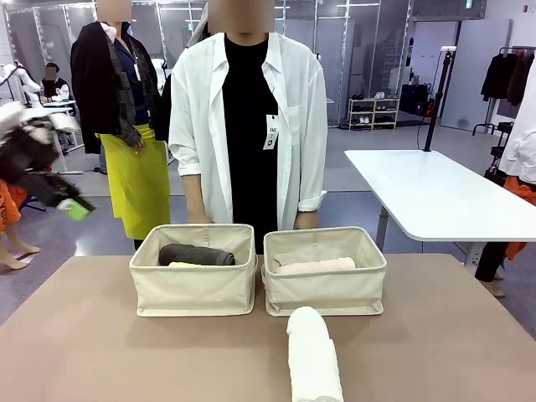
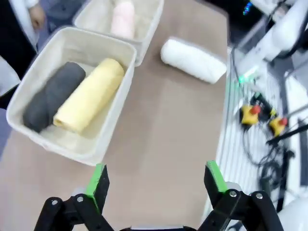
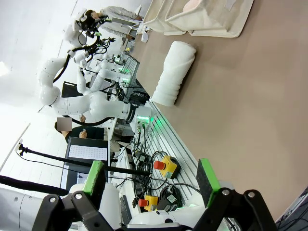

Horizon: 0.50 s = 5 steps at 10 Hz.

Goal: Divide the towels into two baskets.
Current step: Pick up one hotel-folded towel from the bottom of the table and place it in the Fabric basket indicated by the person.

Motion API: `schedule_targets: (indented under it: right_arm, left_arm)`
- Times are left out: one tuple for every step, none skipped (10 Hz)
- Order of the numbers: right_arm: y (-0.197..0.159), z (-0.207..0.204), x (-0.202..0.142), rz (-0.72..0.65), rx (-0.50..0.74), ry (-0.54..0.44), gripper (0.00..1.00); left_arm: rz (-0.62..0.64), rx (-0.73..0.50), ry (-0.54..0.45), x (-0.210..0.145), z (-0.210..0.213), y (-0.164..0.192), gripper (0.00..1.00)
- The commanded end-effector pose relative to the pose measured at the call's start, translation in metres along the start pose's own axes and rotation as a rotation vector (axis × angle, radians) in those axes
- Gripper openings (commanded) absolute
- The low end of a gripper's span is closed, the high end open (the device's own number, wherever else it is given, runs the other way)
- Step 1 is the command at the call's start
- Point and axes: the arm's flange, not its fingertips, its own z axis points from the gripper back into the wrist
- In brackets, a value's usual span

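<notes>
My left fingers (image 2: 156, 180) are spread wide with nothing between the green pads; they hang high above the worktop (image 2: 159, 134), looking down on it; in the front view they show as a blur at the left edge, well apart from the baskets. My right fingers (image 3: 151, 175) are likewise released and bare, held off the near edge of the worktop.

The left basket (image 1: 193, 293) holds two rolls lying side by side and touching: the dark grey towel (image 2: 53, 96) toward the far wall, the pale yellow towel (image 2: 89, 94) toward the near wall. The right basket (image 1: 325, 293) stands just beside it, their inner walls close together; the pale pink towel (image 1: 314, 266) lies inside it, across its width.

The white towel (image 1: 314, 356) lies outside both baskets on the bare worktop, on my side of the right basket; its far end points at that basket's front wall, near it, with a narrow gap seen from my left wrist.

A person (image 1: 247, 126) in a white shirt stands at the far side, behind the baskets, arms lowered.
</notes>
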Motion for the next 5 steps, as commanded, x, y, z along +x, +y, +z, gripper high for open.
schedule_targets:
  right_arm:
    - [0.002, -0.001, -0.003, 0.014, -0.007, 0.008, 0.96]
    - [0.002, -0.001, -0.003, 0.014, -0.007, 0.008, 0.96]
    - [0.002, -0.001, -0.003, 0.014, -0.007, 0.008, 0.96]
    - [0.002, -0.001, -0.003, 0.014, -0.007, 0.008, 0.96]
    - [0.002, -0.001, -0.003, 0.014, -0.007, 0.008, 0.96]
  left_arm:
    - [0.157, -0.039, -0.174, -0.070, 0.026, -0.004, 1.00]
    - [0.176, -0.109, -0.334, -0.107, 0.044, -0.009, 1.00]
    - [0.243, -0.153, -0.371, -0.148, 0.055, -0.011, 1.00]
    - [0.295, -0.196, -0.381, -0.188, 0.064, -0.011, 1.00]
    - [0.342, -0.220, -0.403, -0.217, 0.068, -0.008, 1.00]
